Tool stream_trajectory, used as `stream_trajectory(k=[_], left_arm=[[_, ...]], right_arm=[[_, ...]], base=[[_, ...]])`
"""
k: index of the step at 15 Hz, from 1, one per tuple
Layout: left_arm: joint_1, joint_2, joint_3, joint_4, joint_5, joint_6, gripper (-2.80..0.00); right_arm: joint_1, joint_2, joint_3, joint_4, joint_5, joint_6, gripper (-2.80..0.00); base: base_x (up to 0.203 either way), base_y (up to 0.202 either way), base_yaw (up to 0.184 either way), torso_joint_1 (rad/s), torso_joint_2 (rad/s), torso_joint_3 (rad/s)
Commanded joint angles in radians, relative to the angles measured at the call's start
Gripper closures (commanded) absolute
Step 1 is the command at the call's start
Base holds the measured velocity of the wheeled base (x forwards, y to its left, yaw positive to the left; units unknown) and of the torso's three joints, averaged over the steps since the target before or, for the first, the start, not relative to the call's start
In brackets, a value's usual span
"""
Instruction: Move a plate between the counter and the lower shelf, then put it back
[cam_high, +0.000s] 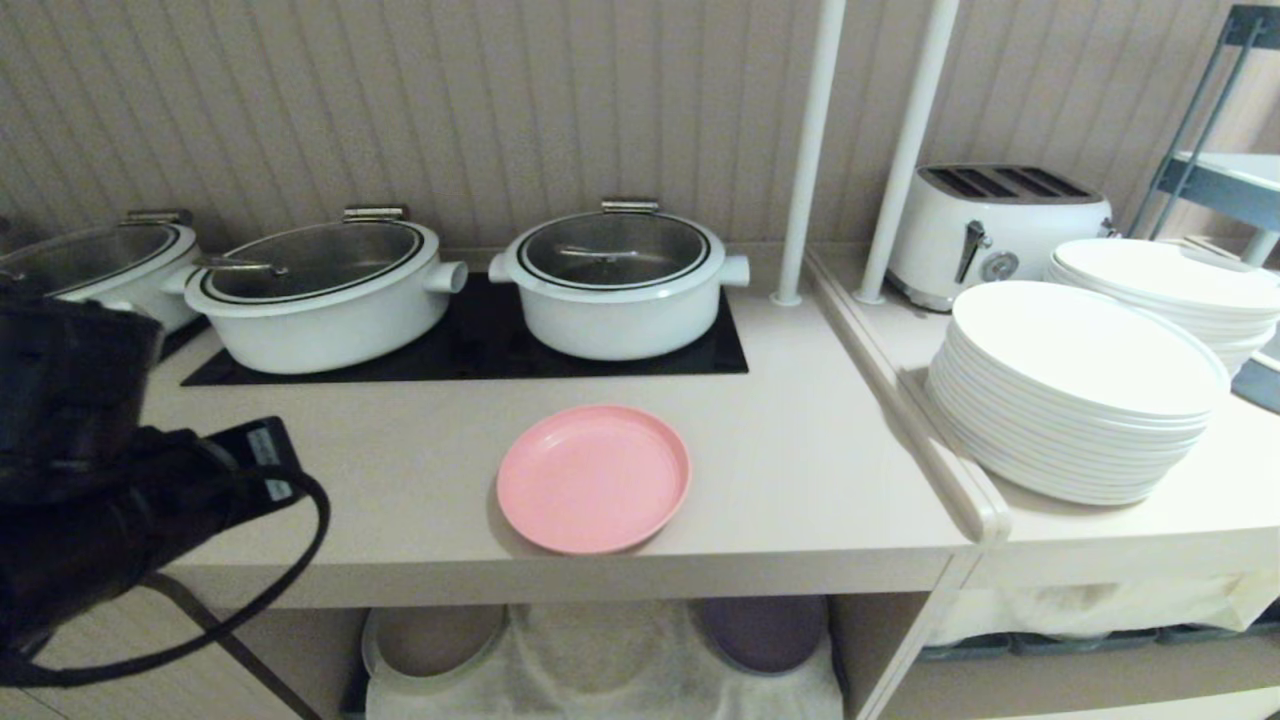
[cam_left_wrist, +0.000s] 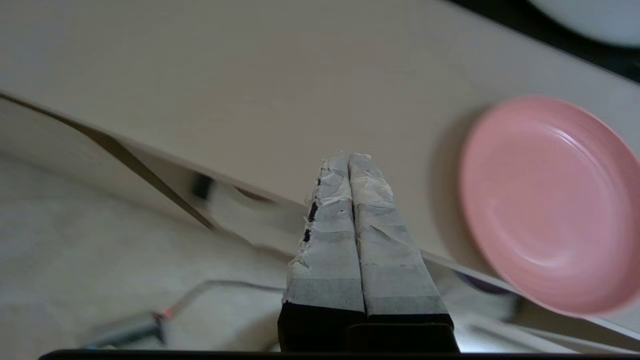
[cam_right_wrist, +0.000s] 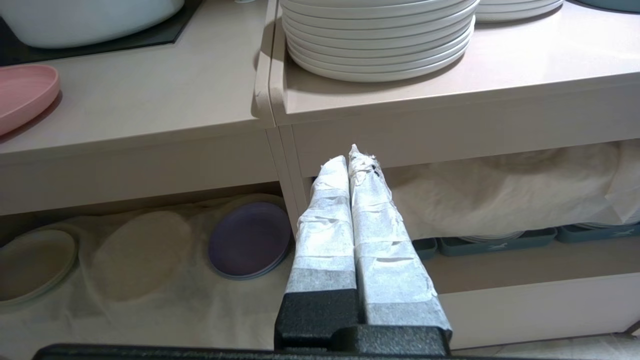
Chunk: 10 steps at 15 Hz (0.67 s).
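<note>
Plate (cam_high: 593, 478) sits on our worktop (cam_high: 800, 480), held by nothing. Only our right wrist view shows the purple plate (cam_right_wrist: 249, 240) clearly. Left claw (cam_left_wrist: 348, 159) and right claw (cam_right_wrist: 348, 156) are closed, empty.

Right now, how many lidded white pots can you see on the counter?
3. One pot sits on the black panel behind the pink plate, a second to its left, and a third at the far left, partly hidden by the left arm.
</note>
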Motion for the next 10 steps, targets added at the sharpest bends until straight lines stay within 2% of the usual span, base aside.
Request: stream_trajectory(k=[1,3,5,8,10], left_arm=[[0.067,-0.114,0.011,-0.012,-0.017,0.094,0.00],[0.141,-0.208,0.042,-0.043,-0.086,0.225,0.00],[0.264,-0.318,0.096,-0.090,-0.227,0.403,0.00],[0.440,-0.433,0.195,-0.175,-0.419,0.621,0.00],[0.492,-0.531,0.286,-0.231,-0.543,0.723,0.00]], right_arm=[[0.000,0.000,0.000,0.000,0.000,0.001,0.00],[0.000,0.000,0.000,0.000,0.000,0.001,0.00],[0.000,0.000,0.000,0.000,0.000,0.001,0.00],[0.000,0.000,0.000,0.000,0.000,0.001,0.00],[0.000,0.000,0.000,0.000,0.000,0.001,0.00]], base=[[0.000,0.000,0.000,0.000,0.00,0.000],[0.000,0.000,0.000,0.000,0.00,0.000],[0.000,0.000,0.000,0.000,0.00,0.000],[0.000,0.000,0.000,0.000,0.00,0.000],[0.000,0.000,0.000,0.000,0.00,0.000]])
